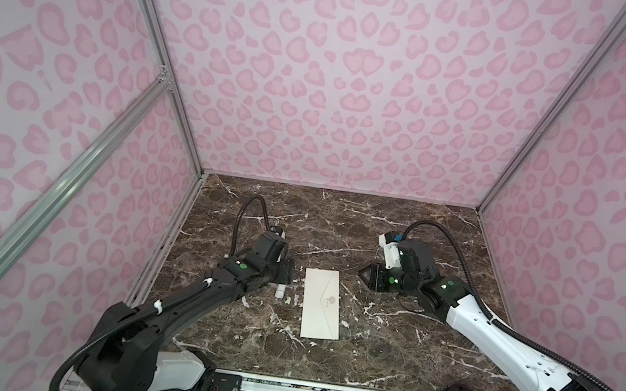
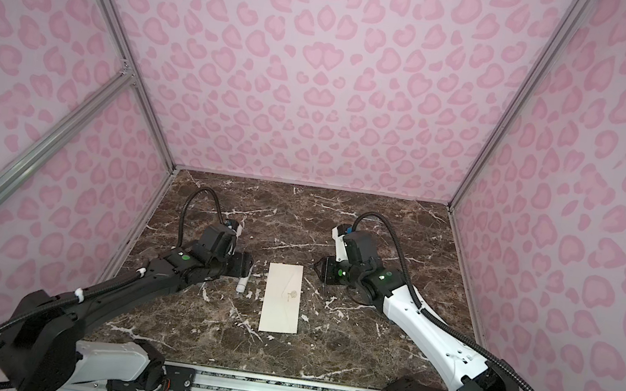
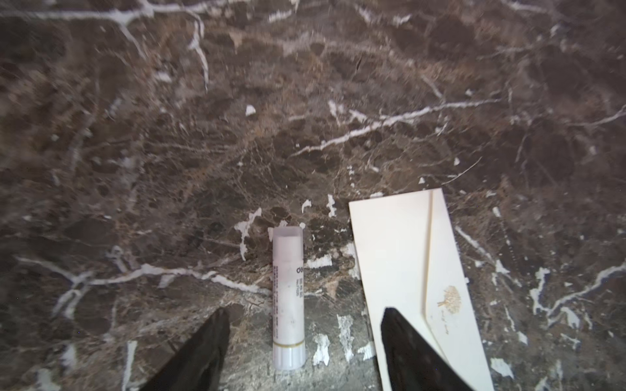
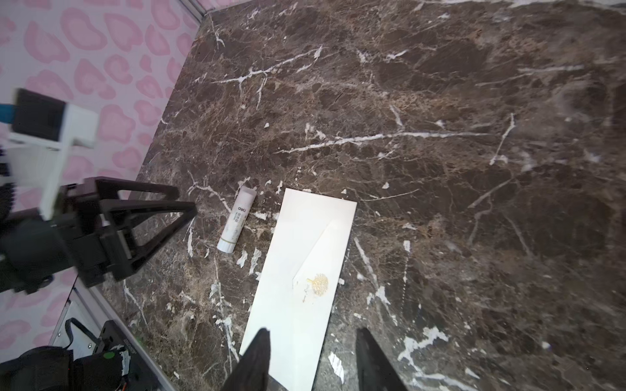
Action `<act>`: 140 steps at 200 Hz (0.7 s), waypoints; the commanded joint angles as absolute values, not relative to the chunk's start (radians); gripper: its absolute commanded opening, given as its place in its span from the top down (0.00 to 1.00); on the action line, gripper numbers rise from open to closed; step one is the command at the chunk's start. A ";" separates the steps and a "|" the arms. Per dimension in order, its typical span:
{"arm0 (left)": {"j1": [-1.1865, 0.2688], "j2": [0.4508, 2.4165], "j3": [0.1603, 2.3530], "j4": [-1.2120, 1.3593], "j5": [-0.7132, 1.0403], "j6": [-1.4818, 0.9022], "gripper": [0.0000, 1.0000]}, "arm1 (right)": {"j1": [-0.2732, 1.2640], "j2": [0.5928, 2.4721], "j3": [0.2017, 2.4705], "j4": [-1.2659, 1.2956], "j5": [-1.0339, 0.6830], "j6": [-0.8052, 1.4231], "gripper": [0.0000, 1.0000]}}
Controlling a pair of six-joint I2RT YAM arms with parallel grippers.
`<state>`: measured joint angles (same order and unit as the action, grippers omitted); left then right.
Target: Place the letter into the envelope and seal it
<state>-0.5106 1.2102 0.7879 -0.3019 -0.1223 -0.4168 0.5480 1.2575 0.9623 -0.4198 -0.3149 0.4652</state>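
Your left gripper (image 3: 305, 309) hangs low with its jaws wide apart and empty. The glue stick (image 3: 288, 298) lies on the table (image 1: 403, 227) between the fingers, and neither appears to touch it. Your right gripper (image 4: 312, 330) is also empty, jaws partly apart, hovering to the right of the envelope (image 1: 322, 304).

The envelope lies flat mid-table, flap down and emblem up, just beside the stick. The letter shows in no view; I judge it to be inside. Whether the flap has bonded cannot be confirmed.

Risks noted:
- In the left wrist view one left finger overhangs the envelope's edge. A careless sideways move could snag the paper, skew it or lift the flap.
- The stick is round and free. A nudge could roll it onto the envelope.
- If the flap is unpressed it may spring open.
- Pressing with parted jaws could crease the paper.
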 commanded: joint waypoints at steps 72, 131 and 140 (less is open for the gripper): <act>-0.345 0.999 0.642 -0.018 -0.322 -0.352 0.16 | 0.368 1.171 0.807 -0.271 -0.078 0.373 0.54; -0.235 1.003 0.516 0.197 -0.388 -0.356 0.15 | 0.310 0.940 0.444 0.233 0.304 0.152 0.48; -0.225 1.002 0.495 0.240 -0.408 -0.351 0.15 | 0.292 0.929 0.390 0.320 0.341 0.123 0.47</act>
